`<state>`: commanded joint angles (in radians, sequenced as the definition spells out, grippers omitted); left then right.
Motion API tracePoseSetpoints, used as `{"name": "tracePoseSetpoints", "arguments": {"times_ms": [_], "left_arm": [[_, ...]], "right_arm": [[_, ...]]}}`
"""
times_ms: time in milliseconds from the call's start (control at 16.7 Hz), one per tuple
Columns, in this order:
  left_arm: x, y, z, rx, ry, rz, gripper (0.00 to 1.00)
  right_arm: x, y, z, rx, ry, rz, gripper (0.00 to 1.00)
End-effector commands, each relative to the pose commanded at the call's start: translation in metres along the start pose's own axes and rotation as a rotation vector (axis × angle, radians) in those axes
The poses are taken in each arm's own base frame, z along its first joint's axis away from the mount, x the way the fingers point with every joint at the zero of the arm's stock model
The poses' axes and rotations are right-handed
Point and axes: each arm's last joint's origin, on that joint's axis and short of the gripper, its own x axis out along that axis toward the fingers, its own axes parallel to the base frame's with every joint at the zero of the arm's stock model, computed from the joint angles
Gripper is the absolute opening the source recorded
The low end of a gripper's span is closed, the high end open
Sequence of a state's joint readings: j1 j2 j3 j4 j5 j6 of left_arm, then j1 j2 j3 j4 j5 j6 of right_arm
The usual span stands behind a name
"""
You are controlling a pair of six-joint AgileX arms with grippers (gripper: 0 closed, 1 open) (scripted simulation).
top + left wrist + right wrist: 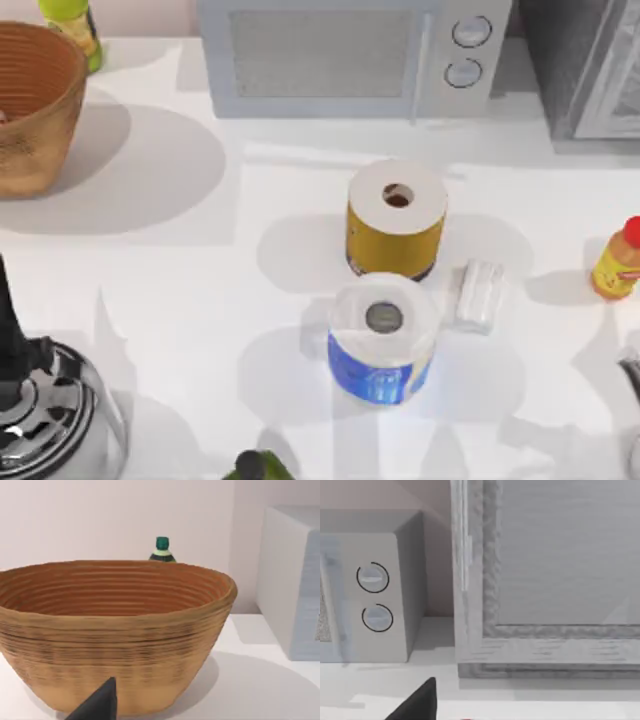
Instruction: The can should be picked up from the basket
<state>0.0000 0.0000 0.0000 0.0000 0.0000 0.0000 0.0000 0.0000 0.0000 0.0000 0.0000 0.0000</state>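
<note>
One woven wicker basket (35, 105) is sitting at the far left of the white worktop (200, 300), an orange-brown round bowl with a thick rim and ribbed walls; the wrist view of the left arm is showing its hollow only down to the upper wall, so whether the can is lying inside cannot be told. Two paper rolls are standing mid-worktop, touching: a gold-wrapped roll (396, 220) and a blue-wrapped roll (383, 338), with one small clear packet (477, 295) just beside them. One shiny steel pot (50, 420) is sitting near left, one yellow bottle (618, 260) far right. One microwave (350, 55) is standing at the back. Whether either arm's fingers are open or closed cannot be told.
</note>
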Motion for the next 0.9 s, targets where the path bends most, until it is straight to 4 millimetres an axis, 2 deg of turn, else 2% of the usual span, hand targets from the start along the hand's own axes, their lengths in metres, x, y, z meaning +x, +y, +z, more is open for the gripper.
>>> {"name": "tracePoseSetpoints", "arguments": {"times_ms": [180,360,480,660,780,900], "left_arm": [[-0.001,0.0,0.005,0.003,-0.011,0.0,1.0],[-0.002,0.001,0.027,0.029,-0.007,0.007,1.0],[-0.003,0.002,0.055,0.056,0.0,0.014,1.0],[0.002,0.005,0.107,0.099,0.027,0.029,1.0],[0.012,0.008,0.146,0.126,0.064,0.042,1.0],[0.031,0.012,0.183,0.149,0.118,0.057,1.0]], "right_arm": [[0.0,0.0,0.0,0.0,0.0,0.0,1.0],[0.0,0.0,0.0,0.0,0.0,0.0,1.0],[0.0,0.0,0.0,0.0,0.0,0.0,1.0],[0.0,0.0,0.0,0.0,0.0,0.0,1.0],[0.0,0.0,0.0,0.0,0.0,0.0,1.0],[0.0,0.0,0.0,0.0,0.0,0.0,1.0]]}}
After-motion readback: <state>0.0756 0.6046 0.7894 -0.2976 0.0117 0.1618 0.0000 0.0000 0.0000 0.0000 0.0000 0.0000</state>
